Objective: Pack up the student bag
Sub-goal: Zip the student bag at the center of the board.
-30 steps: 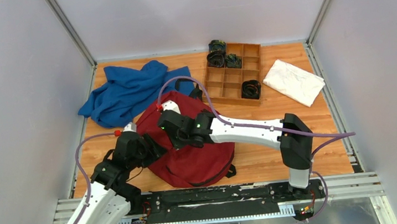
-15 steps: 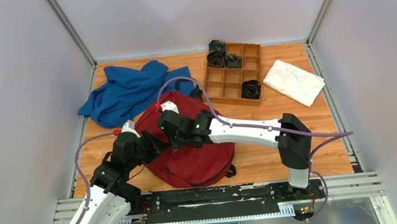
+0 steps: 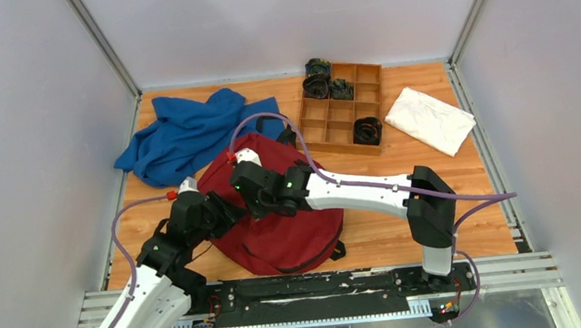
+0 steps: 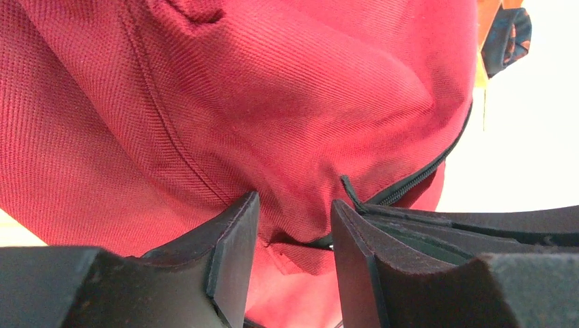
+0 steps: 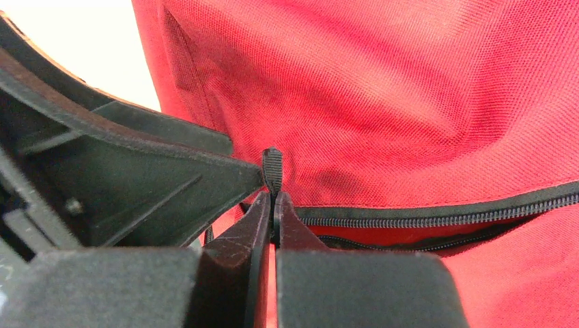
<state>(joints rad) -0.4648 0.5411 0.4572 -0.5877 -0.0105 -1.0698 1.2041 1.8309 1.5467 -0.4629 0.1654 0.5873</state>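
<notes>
The student bag [image 3: 290,233], dark red with black zippers, lies on the wooden table in front of the arms. My left gripper [image 3: 223,212] is at the bag's left edge, its jaws still open and closing on a bunched fold of red fabric [image 4: 295,212] just beside the zipper [image 4: 416,178]. My right gripper [image 3: 244,191] meets it from the right and is shut on the black zipper pull tab [image 5: 272,164], jaws pressed together [image 5: 273,203]. The zipper [image 5: 437,219] runs off to the right, partly parted. The left finger [image 5: 136,178] touches the tab's left side.
A blue cloth garment [image 3: 186,134] lies at the back left, touching the bag's top. A wooden compartment tray [image 3: 329,115] with dark coiled items [image 3: 366,131] stands behind the bag. A white folded cloth [image 3: 429,119] lies at the back right.
The left arm has shifted slightly at the bag's left edge. The right arm and the bag stay almost as they were.
</notes>
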